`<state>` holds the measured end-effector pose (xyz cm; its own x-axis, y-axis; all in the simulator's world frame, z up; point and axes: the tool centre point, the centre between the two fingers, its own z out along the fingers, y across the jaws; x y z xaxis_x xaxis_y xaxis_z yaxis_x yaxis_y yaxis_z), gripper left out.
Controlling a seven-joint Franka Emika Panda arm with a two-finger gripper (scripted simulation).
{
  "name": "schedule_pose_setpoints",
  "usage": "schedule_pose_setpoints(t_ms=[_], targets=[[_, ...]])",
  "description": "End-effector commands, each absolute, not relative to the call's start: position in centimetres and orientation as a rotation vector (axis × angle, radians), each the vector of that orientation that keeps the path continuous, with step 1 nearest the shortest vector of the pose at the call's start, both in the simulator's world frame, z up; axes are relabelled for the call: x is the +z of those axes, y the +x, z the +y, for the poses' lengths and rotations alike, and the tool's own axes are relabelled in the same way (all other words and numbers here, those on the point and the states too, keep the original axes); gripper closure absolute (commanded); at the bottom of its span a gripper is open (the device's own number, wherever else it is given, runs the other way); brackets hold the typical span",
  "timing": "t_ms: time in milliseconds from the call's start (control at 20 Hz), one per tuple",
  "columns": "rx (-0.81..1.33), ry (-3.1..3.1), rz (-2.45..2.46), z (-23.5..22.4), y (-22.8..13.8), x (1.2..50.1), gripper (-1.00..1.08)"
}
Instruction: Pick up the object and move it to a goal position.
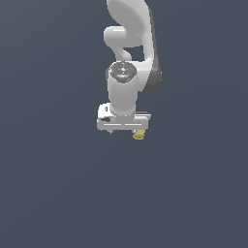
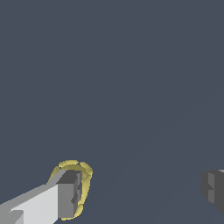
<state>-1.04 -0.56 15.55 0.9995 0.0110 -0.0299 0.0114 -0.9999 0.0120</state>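
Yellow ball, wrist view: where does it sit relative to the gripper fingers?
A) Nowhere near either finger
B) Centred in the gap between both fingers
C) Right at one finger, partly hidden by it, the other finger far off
C: the yellow ball peeks out around one finger; the gripper stands wide open, its other finger far across the gap.

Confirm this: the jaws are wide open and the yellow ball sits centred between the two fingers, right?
Not centred. In the wrist view the ball sits against one finger, far from the other finger. The jaws are wide open, as stated.
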Motion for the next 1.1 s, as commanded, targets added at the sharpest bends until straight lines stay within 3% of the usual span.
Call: schedule_pose_setpoints(t_ms=[0, 1050], targets=[[-0.047, 3.129, 0.018, -0.6, -1.0, 15.5, -0.92], [-0.068, 3.139, -0.014, -1.5, -1.9, 14.2, -0.92]])
